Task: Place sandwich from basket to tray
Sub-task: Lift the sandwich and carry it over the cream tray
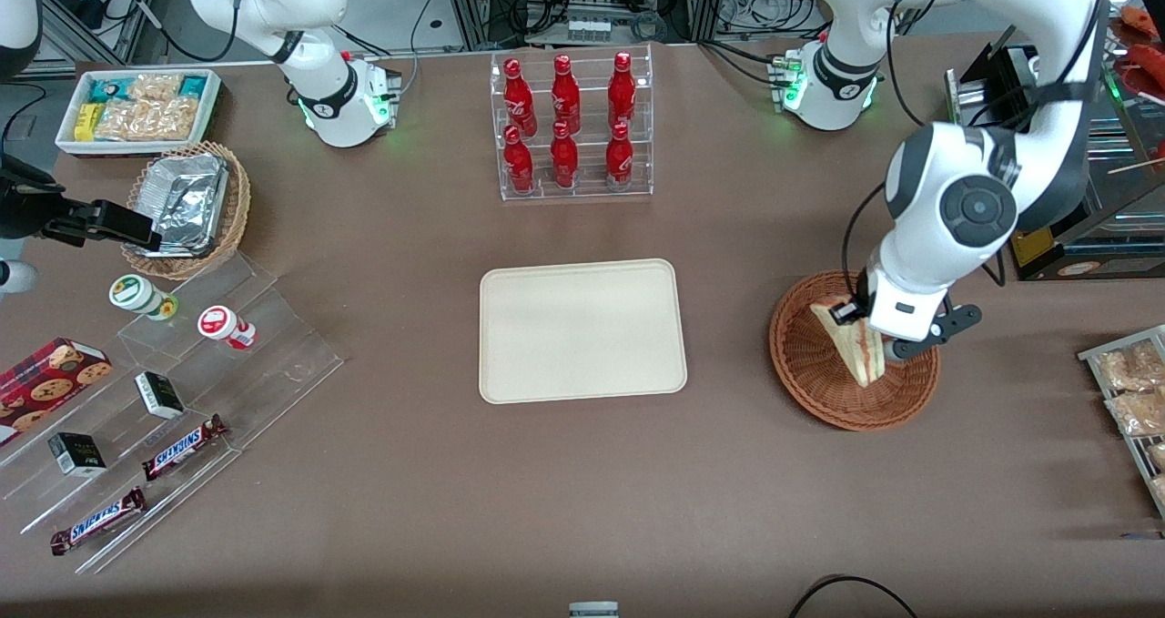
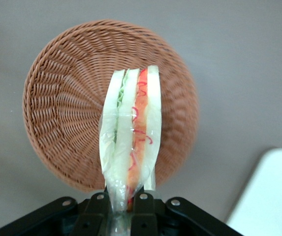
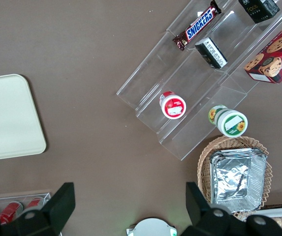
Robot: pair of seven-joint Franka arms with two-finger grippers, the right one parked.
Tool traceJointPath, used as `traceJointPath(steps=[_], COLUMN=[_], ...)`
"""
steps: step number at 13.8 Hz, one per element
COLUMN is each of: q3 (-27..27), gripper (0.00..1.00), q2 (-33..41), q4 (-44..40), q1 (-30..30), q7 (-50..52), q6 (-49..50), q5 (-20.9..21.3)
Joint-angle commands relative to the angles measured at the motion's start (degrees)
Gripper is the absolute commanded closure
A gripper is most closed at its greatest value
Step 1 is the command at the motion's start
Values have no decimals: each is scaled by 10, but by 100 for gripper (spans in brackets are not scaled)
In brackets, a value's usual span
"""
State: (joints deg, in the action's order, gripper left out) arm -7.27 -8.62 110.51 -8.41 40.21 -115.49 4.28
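Tray: you have the flat rectangular cream-beige tray (image 1: 582,330) with rounded corners at the centre of the front view, bare on the brown table (image 1: 410,236).
Bottle rack: above the tray in the frame you see a clear acrylic rack of six red bottles (image 1: 571,126).
Basket: look right of centre for the round reddish-brown woven wicker basket (image 1: 819,368); it sits apart from the tray, toward the working arm's end of the table.
Sandwich: your triangular white-bread sandwich in clear wrap (image 2: 131,132), with its pink-red and green filling stripe, hangs above the basket's bowl, lifted clear of the weave.
Gripper: your left arm's black two-finger gripper (image 2: 129,199) is over the basket, its fingers (image 2: 143,201) pinched narrowly onto one end of the sandwich.
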Motion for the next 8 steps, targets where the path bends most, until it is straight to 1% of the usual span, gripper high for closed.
traceJointPath(steps=[1,4,6,8], q3=[1,1,1,1], gripper=[100,100,100,100], q2=[-24,-38,-71,-124], q4=[-85,-108,-146,-193], q1=[-64,-139,-201,-252], q7=[26,53,70,107], q6=[69,67,68,67], q5=[7,2,1,2])
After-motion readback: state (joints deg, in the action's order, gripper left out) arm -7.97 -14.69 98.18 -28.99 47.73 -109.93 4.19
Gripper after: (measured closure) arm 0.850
